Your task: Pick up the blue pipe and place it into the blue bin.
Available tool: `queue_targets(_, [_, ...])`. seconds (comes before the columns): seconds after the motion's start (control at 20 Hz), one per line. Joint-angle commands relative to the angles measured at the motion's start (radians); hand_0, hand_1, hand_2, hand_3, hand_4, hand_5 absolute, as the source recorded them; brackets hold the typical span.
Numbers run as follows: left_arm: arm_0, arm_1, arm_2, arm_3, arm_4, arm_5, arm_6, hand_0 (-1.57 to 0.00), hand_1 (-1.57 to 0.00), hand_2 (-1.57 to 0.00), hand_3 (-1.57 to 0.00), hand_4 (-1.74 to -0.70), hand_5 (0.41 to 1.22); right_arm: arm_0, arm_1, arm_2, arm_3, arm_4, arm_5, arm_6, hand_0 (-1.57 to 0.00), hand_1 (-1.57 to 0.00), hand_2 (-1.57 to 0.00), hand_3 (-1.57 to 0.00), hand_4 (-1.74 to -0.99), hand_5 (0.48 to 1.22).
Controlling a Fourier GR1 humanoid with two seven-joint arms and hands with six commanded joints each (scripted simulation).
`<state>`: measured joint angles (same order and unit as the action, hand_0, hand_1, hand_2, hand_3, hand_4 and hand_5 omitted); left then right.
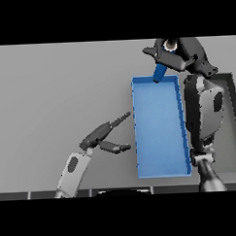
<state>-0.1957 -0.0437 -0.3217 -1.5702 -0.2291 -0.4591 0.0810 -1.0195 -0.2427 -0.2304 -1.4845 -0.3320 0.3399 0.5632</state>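
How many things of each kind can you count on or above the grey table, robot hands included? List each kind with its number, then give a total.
Blue pipe: 1
Blue bin: 1
Dark grey bin: 1
Robot hands: 2, the left hand and the right hand
Total: 5

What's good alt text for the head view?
The right hand holds the blue pipe over the far end of the blue bin, fingers curled round it. The left hand hangs open over the grey table, left of the bin.
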Motion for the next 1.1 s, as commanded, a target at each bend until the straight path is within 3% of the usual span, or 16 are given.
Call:
queue_targets(0.0, [-0.005, 0.004, 0.003, -0.008, 0.004, -0.003, 0.007, 0.00, 0.00, 0.00, 0.00, -0.87, 0.413, 0.025, -0.008, -0.027, 0.006, 0.002, 0.006, 0.004, -1.57, -1.57, -1.57, -1.57, -1.741, 1.221])
queue_targets(0.15, [0.000, -0.006, -0.010, 0.000, -0.009, 0.003, 0.001, 0.00, 0.00, 0.00, 0.00, -0.87, 0.419, 0.123, 0.009, -0.077, -0.017, 0.026, 0.012, 0.041, -1.57, -1.57, -1.57, -1.57, -1.741, 1.221])
queue_targets(0.45, [0.029, -0.009, -0.014, -0.024, 0.006, -0.003, 0.010, 0.00, 0.00, 0.00, 0.00, -0.88, 0.423, 0.359, 0.049, -0.085, -0.059, 0.104, 0.032, 0.047, -1.57, -1.57, -1.57, -1.57, -1.741, 1.221])
queue_targets(0.6, [0.035, -0.001, -0.010, -0.025, 0.006, -0.002, 0.017, 0.00, 0.00, 0.00, 0.00, -0.88, 0.428, 0.483, 0.026, -0.021, -0.082, 0.128, -0.046, 0.047, -1.57, -1.57, -1.57, -1.57, -1.741, 1.221])
queue_targets(0.8, [0.037, -0.015, -0.021, -0.038, 0.008, 0.000, 0.028, 0.00, 0.00, 0.00, 0.00, -0.89, 0.422, 0.606, -0.069, 0.132, -0.056, 0.104, -0.217, 0.047, -1.57, -1.57, -1.57, -1.52, -1.741, 1.221])
queue_targets(0.85, [0.039, -0.003, -0.016, -0.037, 0.009, -0.005, 0.019, 0.00, 0.00, 0.00, 0.00, -0.89, 0.420, 0.624, -0.100, 0.178, -0.062, 0.079, -0.262, 0.047, -1.57, -1.57, -1.57, -1.26, -1.741, 1.221])
queue_targets(1.05, [0.035, -0.005, -0.023, -0.037, 0.002, -0.004, 0.028, 0.00, 0.00, 0.00, 0.00, -0.88, 0.421, 0.642, -0.240, 0.387, -0.027, -0.020, -0.491, 0.038, -1.57, -1.55, -1.57, -0.85, -1.741, 1.221])
